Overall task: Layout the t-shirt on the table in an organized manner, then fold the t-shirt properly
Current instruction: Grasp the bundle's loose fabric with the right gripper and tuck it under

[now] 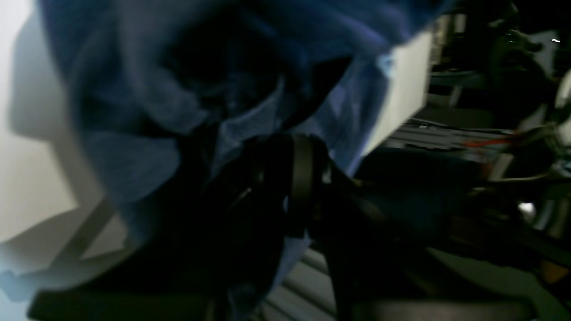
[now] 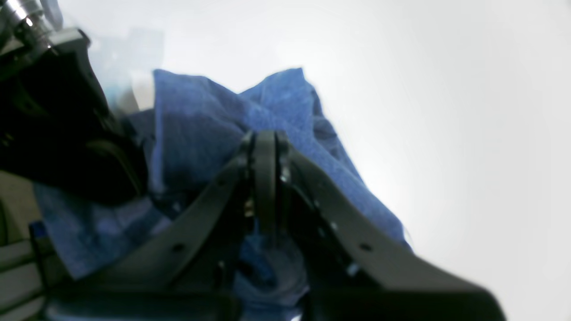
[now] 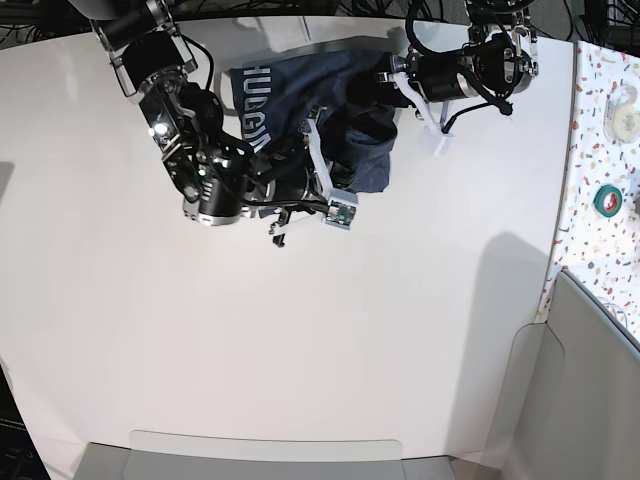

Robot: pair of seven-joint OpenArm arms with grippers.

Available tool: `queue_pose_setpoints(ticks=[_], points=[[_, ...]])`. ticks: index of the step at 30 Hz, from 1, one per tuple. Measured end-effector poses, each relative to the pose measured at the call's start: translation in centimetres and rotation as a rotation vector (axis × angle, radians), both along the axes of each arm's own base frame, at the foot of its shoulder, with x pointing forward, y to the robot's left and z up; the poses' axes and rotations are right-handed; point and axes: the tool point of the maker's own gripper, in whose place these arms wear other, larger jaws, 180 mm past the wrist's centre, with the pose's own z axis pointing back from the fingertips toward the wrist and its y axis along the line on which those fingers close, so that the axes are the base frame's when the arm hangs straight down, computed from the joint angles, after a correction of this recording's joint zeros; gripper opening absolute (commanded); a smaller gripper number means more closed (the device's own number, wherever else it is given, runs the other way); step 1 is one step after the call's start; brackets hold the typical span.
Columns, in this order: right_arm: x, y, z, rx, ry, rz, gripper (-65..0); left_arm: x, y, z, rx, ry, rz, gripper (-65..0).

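Observation:
The navy-blue t-shirt is held up bunched above the far middle of the white table, with white letters showing on its left part. My right gripper holds up the shirt's near edge. In the right wrist view its fingers are shut together with blue t-shirt cloth gathered around them, over the table. My left gripper is at the shirt's far right edge. The left wrist view is dark and blurred: the left gripper is closed in folds of the t-shirt.
A narrow speckled surface runs along the right side and carries a green tape roll. Grey bins stand at the right front and along the near edge. The table's far edge and dark clutter lie close behind the left gripper.

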Motion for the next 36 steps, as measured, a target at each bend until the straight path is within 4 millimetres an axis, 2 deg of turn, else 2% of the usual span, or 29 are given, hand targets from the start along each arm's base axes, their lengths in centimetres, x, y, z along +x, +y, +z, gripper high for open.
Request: queue_pose_setpoints(ticks=[8,16,18,20,22,24,27,30,32,36], points=[[0.7,0.0,-1.9,-0.057,0.049,0.017,-65.0,-1.2,0.6,-2.0,0.041,0.065,0.006,-59.2],[5.1,-1.1,-5.4,-0.094,0.088,-0.109,-65.0,-1.0,0.6,-1.9,0.041,0.062,0.006,-59.2],[6.1,-1.4,-5.0,-0.050,0.086,-0.168,-65.0,-1.0,0.6,-1.9,0.041,0.062,0.006,-59.2],[7.4,-1.8,-3.9,0.021,0.091,-0.240,-65.0,-1.0,0.6,-2.0,0.040,0.063,0.006,-59.2],[8.7,-2.3,-2.1,0.099,0.080,-0.303,-65.0,-1.1,0.6,-2.0,0.041,0.065,0.006,-59.2],[9.1,-2.4,0.2,0.197,0.061,-0.327,-65.0,-1.1,0.6,-2.0,0.041,0.064,0.006,-59.2],[8.0,-2.0,2.5,0.220,0.051,-0.268,-65.0,-1.1,0.6,-2.0,0.041,0.064,0.006,-59.2],[6.4,-1.6,3.7,0.194,0.049,-0.197,-65.0,-1.0,0.6,-1.9,0.041,0.062,0.006,-59.2],[5.2,-1.4,3.3,0.151,0.067,-0.143,-65.0,-1.0,0.6,-1.9,0.040,0.062,0.006,-59.2],[2.2,0.5,2.3,0.147,0.123,-0.033,-65.0,-1.0,0.6,-2.0,0.041,0.062,0.006,-59.2]])
